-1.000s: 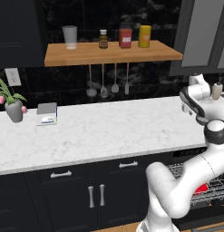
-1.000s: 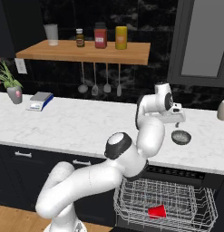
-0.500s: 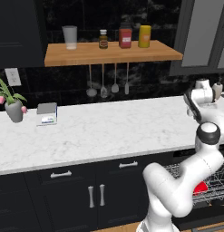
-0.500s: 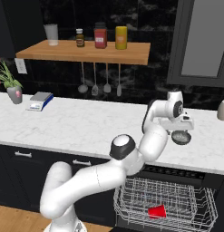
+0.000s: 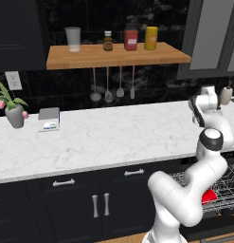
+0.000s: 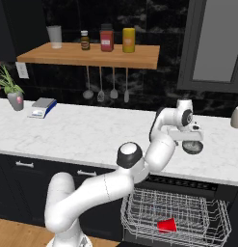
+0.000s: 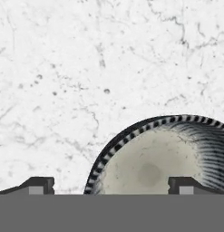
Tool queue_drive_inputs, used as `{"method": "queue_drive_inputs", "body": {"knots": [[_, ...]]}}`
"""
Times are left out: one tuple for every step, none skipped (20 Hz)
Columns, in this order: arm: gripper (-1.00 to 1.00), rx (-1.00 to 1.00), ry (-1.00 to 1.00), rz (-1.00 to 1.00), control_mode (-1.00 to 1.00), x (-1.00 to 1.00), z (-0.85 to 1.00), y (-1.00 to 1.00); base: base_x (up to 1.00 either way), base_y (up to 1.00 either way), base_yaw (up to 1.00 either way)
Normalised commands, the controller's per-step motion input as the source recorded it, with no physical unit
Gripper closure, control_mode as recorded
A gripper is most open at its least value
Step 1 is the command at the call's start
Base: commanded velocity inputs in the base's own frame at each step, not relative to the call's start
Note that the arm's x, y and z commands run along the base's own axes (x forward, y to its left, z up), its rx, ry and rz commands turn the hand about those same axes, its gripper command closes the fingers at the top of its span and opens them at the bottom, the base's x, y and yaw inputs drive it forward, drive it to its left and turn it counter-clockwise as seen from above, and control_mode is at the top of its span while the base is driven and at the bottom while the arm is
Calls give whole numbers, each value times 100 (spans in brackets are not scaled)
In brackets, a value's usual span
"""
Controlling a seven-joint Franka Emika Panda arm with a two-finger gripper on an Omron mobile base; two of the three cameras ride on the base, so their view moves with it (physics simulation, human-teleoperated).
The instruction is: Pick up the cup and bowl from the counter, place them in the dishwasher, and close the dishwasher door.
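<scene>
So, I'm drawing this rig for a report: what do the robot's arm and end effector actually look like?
The glossy white arm of rounded tube segments has dark round joint caps with grey rims; no loose cables show. The end effector is white-bodied with two small dark, blocky fingertips, each bearing a light grey pad.

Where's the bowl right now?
The bowl sits on the white counter near its right end, directly under the open hand and above the pulled-out dishwasher rack; in the hand view its striped rim lies between the fingertips.

Glossy white rounded arm [image 6: 96, 193]; dark joint caps; black pincer [image 7: 109, 185] tips.
</scene>
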Motion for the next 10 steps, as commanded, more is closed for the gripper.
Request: {"method": "queue_drive_inputs", "body": {"knots": [[-100,0,0,0,-100,0,-21,0,0,0,0],[-100,4,0,0,-100,0,-16,0,0,0,0],[-100,3,0,0,-100,0,-17,0,0,0,0],[-100,4,1,0,-100,0,-12,0,0,0,0],[-100,4,1,0,-100,0,-11,0,0,0,0],[-100,4,1,0,-100,0,-13,0,0,0,0],[100,5,1,0,-100,0,-16,0,0,0,0],[100,5,0,0,-100,0,-17,0,0,0,0],[100,5,0,0,-100,3,-16,0,0,0,0],[100,4,0,0,-100,2,-14,0,0,0,0]]}}
